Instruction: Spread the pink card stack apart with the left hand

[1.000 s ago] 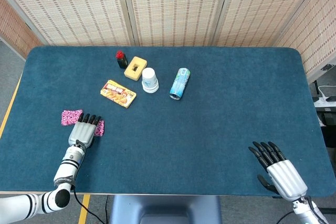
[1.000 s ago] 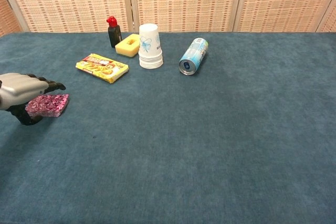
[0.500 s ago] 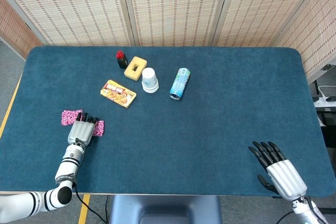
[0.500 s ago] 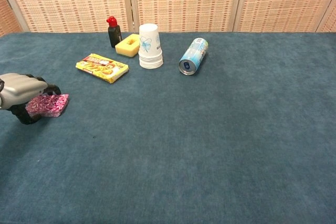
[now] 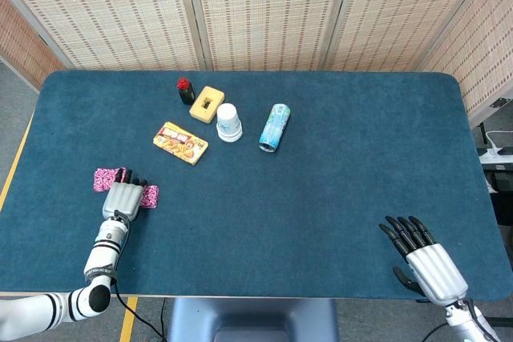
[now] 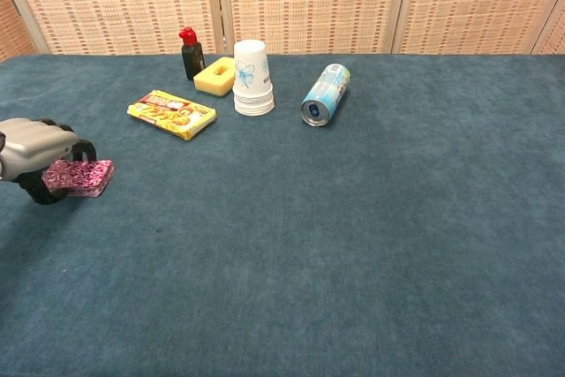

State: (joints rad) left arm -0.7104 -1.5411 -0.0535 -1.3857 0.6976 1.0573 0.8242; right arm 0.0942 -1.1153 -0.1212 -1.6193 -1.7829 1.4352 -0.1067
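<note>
1. Left hand (image 5: 124,196): lies palm-down on the pink card stack (image 5: 107,179) at the near-left of the tabletop (image 5: 321,198), fingers curled down over the cards and pressing on them. Over the last second the fingertips have drawn back toward the wrist; in the chest view they no longer reach out past the cards but arch over them.
2. Pink card stack, change: pink shows on both sides of the hand in the head view, one part to its left, another (image 5: 150,195) to its right, and the right part has shifted slightly in toward the hand. Judged: the spread is not yet under way; the hand is closing to grip the cards.
3. Left arm: forearm runs from the near table edge up to the hand, wrist low and close to the cloth.
4. Right hand (image 5: 422,255): rests at the near-right, well apart from the cards, fingers straight and slightly spread, holding nothing; unchanged.
5. Other items, mid-table, untouched: snack box (image 5: 180,142), paper cups (image 5: 228,122), can (image 5: 274,127) lying on its side, yellow sponge (image 5: 208,104), small red-capped bottle (image 5: 185,90).
</note>
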